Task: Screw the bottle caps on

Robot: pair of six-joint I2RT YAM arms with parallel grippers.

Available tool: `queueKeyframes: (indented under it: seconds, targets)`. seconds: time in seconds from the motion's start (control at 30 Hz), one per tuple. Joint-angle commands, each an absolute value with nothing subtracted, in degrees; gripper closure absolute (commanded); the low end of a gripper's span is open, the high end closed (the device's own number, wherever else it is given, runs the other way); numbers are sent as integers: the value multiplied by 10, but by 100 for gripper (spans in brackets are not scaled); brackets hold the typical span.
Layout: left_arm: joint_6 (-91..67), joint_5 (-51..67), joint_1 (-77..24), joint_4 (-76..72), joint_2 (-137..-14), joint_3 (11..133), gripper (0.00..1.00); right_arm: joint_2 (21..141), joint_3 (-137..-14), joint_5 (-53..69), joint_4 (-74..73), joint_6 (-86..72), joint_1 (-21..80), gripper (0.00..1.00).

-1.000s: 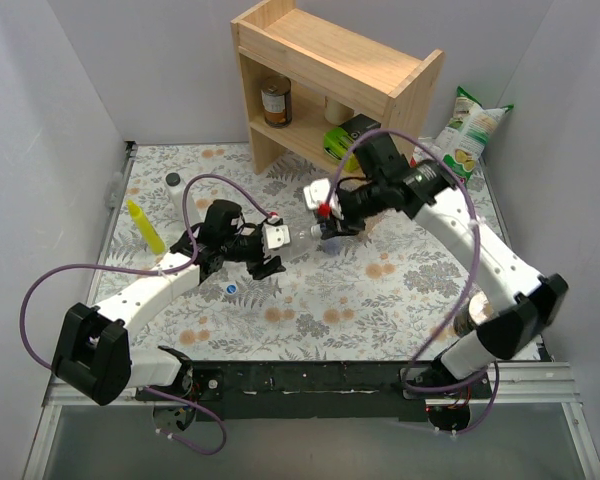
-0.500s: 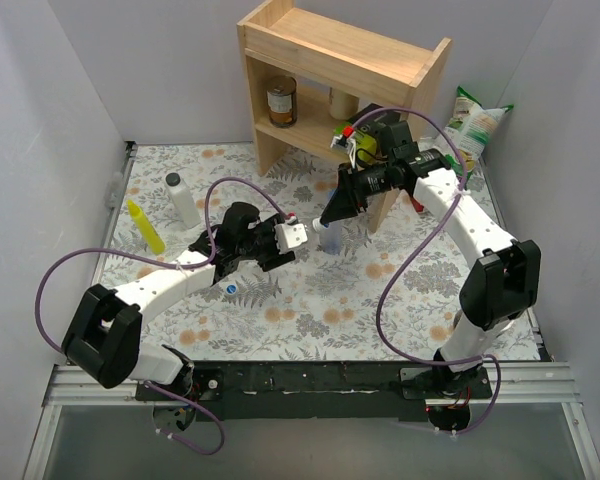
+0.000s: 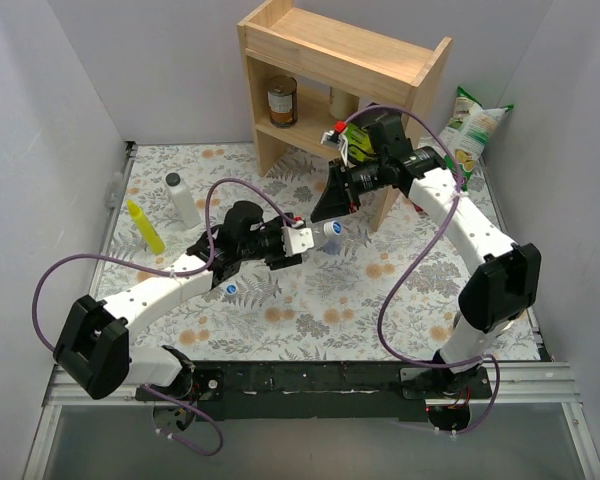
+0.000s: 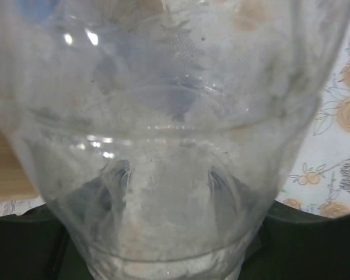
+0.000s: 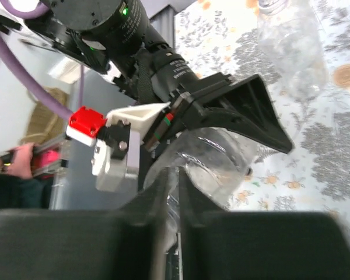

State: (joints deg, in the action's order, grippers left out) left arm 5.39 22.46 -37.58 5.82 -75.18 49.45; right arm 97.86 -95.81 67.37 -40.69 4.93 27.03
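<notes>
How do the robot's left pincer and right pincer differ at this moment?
The left pincer is clamped round a clear bottle, while the right pincer is shut with nothing seen in it. The left pincer reaches sideways across the table; the right pincer tilts down from above. The right one is higher up, clear of that same bottle.

Clear glossy plastic bottle [image 4: 175, 146], bare wooden shelf [image 3: 350, 50]
</notes>
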Motion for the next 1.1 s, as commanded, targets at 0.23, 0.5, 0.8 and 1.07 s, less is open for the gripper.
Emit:
queueKeyframes:
  seconds: [0.23,0.5,0.8,1.07]
  targets:
    - [66,322,-374,156,-722,543,100,804,-986,551,-432,320,250,42]
    - [130,344,-374,197,-721,555,100,687,-854,467,-465,662,311,43]
    - [130,344,-374,200,-732,564,100,675,-825,432,-530,799,359,48]
    - [120,343,-374,194,-736,563,100,669,-817,424,-553,827,368,50]
